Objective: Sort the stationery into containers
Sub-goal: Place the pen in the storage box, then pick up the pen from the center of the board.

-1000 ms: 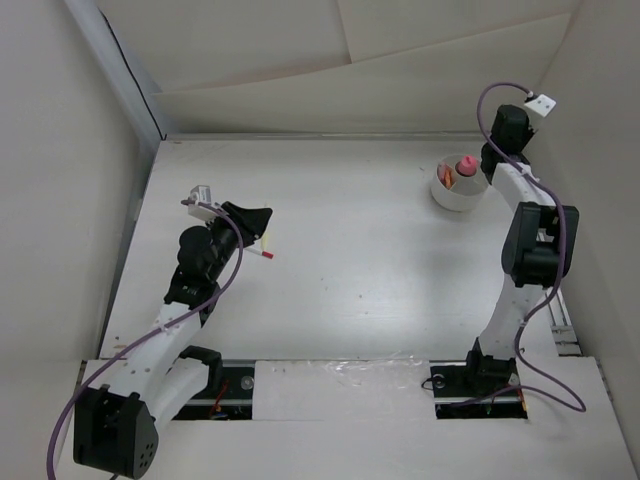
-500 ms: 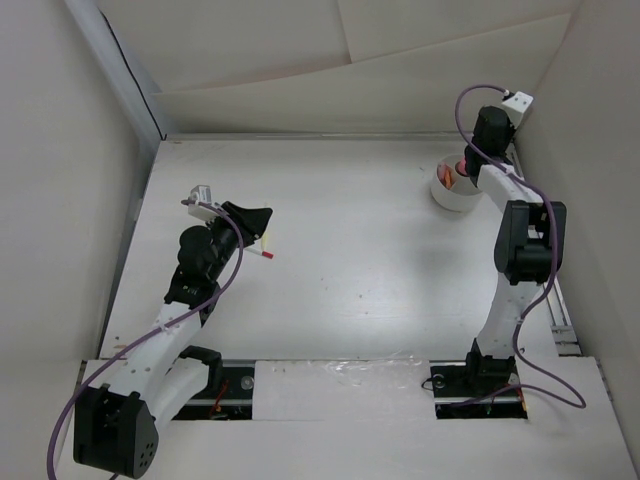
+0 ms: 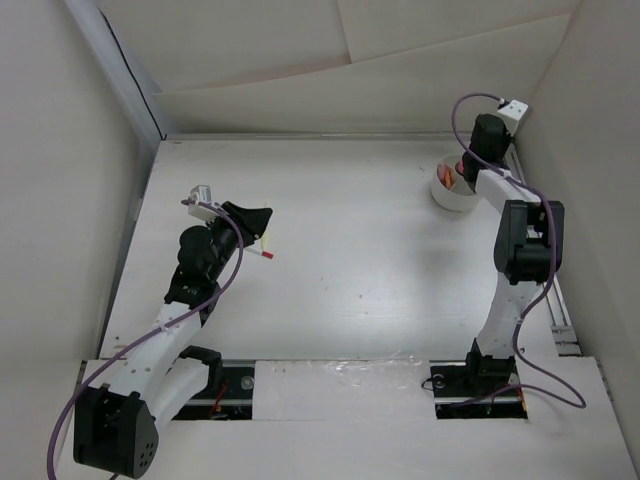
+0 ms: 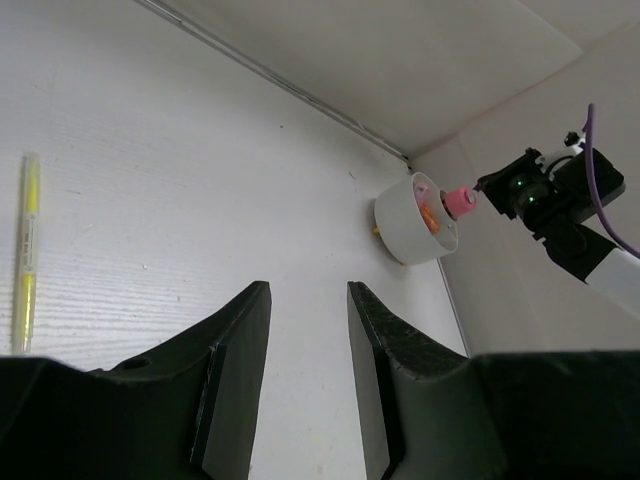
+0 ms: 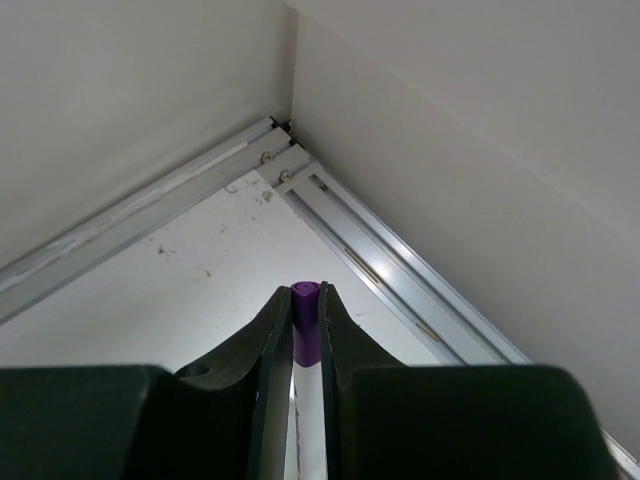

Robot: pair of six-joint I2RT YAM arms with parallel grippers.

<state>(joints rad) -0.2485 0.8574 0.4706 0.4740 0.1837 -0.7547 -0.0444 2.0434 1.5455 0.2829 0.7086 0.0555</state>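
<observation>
The round white cup (image 3: 448, 193) stands at the far right of the table. It also shows in the left wrist view as the cup (image 4: 408, 226), holding a pink-capped tube (image 4: 459, 201) and an orange piece (image 4: 430, 219). My right wrist (image 3: 487, 137) hangs over the cup's far side. My right gripper (image 5: 306, 292) is shut on a white pen with a purple cap (image 5: 307, 318), held along the fingers. A thin yellow pen (image 4: 28, 256) lies on the table, with another white pen's red end (image 3: 270, 256) just right of my left gripper (image 3: 260, 217). That left gripper (image 4: 305, 292) is open and holds nothing.
Aluminium rails (image 5: 390, 268) meet at the table's back right corner below the right gripper. White walls close off the back and both sides. The right arm (image 4: 560, 215) stands close behind the cup.
The right arm has swung left and back over the cup, now covering most of the pink-capped tube from above. The left arm has not moved.
</observation>
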